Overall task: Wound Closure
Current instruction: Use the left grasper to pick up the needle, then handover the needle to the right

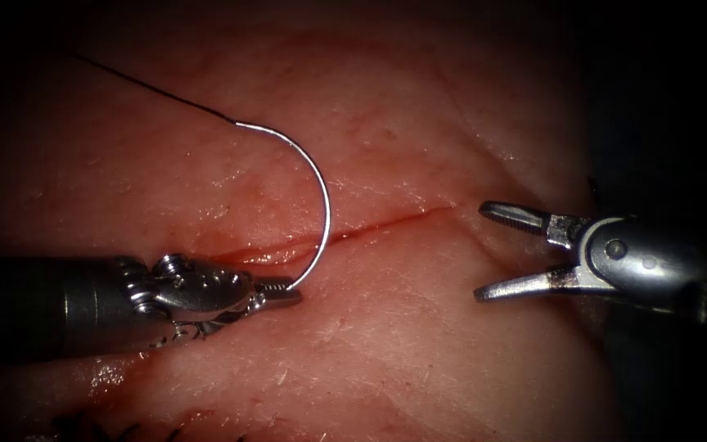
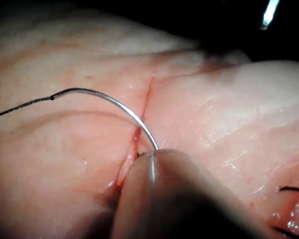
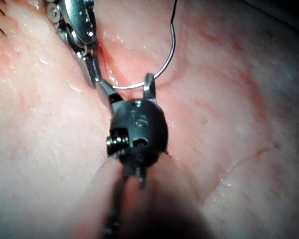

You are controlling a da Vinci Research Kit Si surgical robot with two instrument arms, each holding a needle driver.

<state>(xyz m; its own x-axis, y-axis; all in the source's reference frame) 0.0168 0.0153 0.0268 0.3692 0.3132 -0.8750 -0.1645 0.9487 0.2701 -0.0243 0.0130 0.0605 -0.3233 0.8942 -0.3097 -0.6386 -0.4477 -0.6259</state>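
The cut runs across the tissue as a thin red line. My left tool comes in from the left, jaws shut on the curved needle near its pointed end, just at the near side of the cut's left part. The needle arches up over the cut, free of the tissue, to its tail, where the dark thread leads off up-left. My right tool stands open beyond the cut's right end and holds nothing. The needle crosses the cut. My right tool gapes before the needle.
Dark cut ends of thread from earlier stitches lie at the near left of the tissue, seen too as cut ends. Red fluid wets the cut near the left tool. The tissue falls off into darkness at the far right.
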